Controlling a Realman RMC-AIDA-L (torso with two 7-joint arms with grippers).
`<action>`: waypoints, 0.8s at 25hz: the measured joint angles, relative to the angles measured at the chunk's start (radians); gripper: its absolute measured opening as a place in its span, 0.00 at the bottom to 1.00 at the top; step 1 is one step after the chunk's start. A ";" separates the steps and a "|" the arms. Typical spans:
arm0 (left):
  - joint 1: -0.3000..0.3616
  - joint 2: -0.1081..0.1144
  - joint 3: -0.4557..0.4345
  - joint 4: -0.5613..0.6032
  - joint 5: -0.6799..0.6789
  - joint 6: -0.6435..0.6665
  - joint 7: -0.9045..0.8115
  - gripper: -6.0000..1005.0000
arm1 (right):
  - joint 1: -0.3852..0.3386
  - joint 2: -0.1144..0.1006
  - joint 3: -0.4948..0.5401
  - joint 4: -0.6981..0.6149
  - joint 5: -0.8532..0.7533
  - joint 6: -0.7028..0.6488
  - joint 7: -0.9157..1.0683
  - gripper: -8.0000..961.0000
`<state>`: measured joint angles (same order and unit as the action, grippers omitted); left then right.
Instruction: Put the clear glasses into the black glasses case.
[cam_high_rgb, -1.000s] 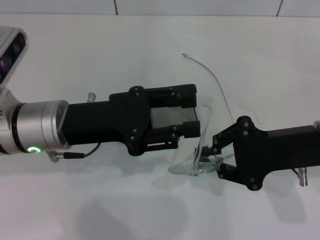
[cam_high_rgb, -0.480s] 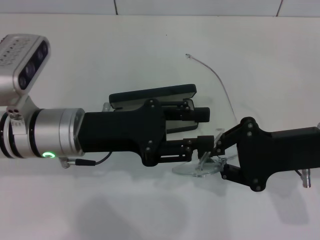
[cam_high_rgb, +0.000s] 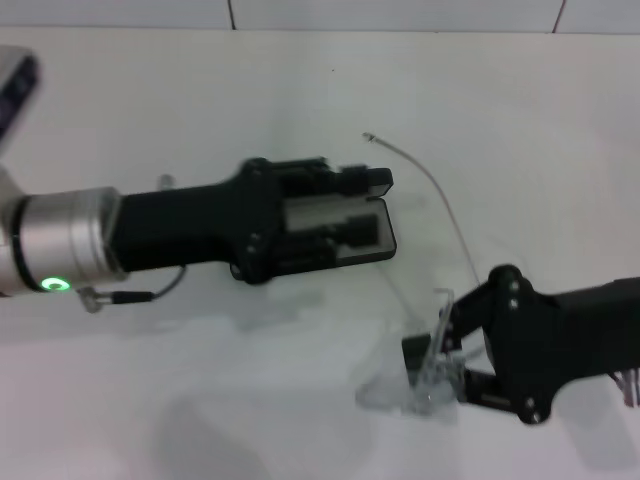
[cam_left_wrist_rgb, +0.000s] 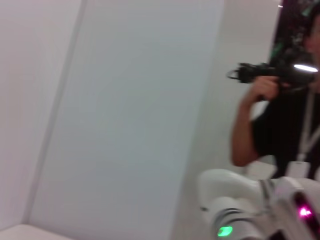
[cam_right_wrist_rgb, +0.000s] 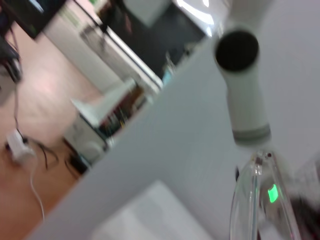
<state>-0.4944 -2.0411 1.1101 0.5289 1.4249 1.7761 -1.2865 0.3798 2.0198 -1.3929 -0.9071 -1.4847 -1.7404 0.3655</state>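
Now the right gripper seems closed on the clear glasses; the left gripper, partly open, hovers over the black glasses case, so carry the glasses there level.

White table below a tiled wall; pale partition panel; wood-toned floor beyond.

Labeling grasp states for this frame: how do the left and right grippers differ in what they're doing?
The left gripper sits over the black glasses case, which rests open on the white table; the right gripper is nearer the robot, off the case. The right one is shut on the clear glasses, one arm sweeping up and away; the left is not gripping the case. Both are black and reach inward toward the middle.
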 joint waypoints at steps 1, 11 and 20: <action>0.009 0.007 -0.015 -0.001 0.005 -0.017 0.000 0.57 | 0.000 0.001 0.000 -0.002 0.005 -0.023 -0.009 0.13; 0.016 -0.010 -0.026 -0.002 0.035 -0.195 0.001 0.57 | 0.073 0.007 -0.121 0.086 0.149 -0.128 -0.042 0.13; -0.004 -0.050 -0.027 -0.013 -0.007 -0.227 0.139 0.57 | 0.251 0.008 -0.257 0.366 0.326 -0.081 0.013 0.13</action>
<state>-0.4981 -2.0908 1.0828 0.5155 1.4181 1.5486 -1.1476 0.6308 2.0279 -1.6495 -0.5414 -1.1591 -1.8212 0.3781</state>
